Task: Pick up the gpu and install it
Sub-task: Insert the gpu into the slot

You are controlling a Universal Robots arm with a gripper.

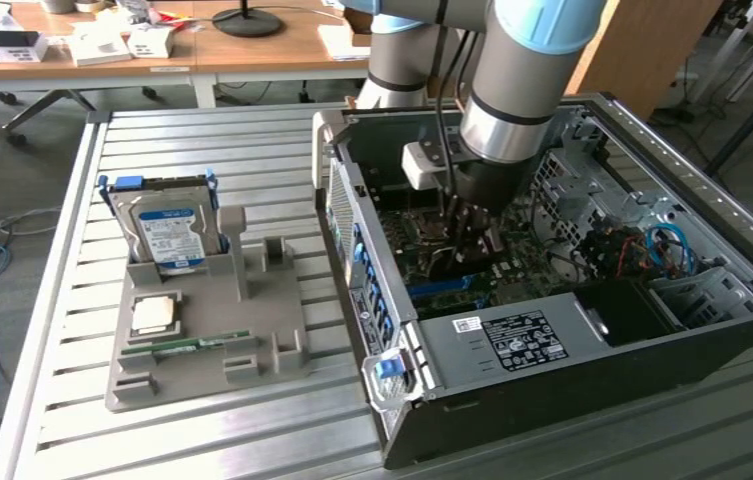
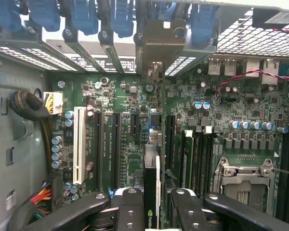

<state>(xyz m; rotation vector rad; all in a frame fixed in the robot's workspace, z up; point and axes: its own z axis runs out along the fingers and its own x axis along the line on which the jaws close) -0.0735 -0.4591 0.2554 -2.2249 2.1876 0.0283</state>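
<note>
My gripper (image 2: 152,207) is shut on the gpu (image 2: 152,173), a thin black card seen edge-on between the two black fingers (image 2: 130,209). The card stands upright over the green motherboard (image 2: 231,144), in line with the long black expansion slots. Its silvery bracket (image 2: 156,48) sits against the case's rear slot openings. I cannot tell whether the card's edge is seated in a slot. In the exterior view the gripper (image 1: 463,245) reaches down into the open computer case (image 1: 550,345), and the gpu (image 1: 446,268) shows as a dark shape below it.
A grey parts holder (image 1: 203,330) on the exterior view's left carries a blue-labelled hard drive (image 1: 169,228), a processor (image 1: 152,315) and a green RAM stick (image 1: 192,345). Blue slot latches (image 2: 82,17), cables (image 2: 29,108) and the empty processor socket (image 2: 243,178) surround the card.
</note>
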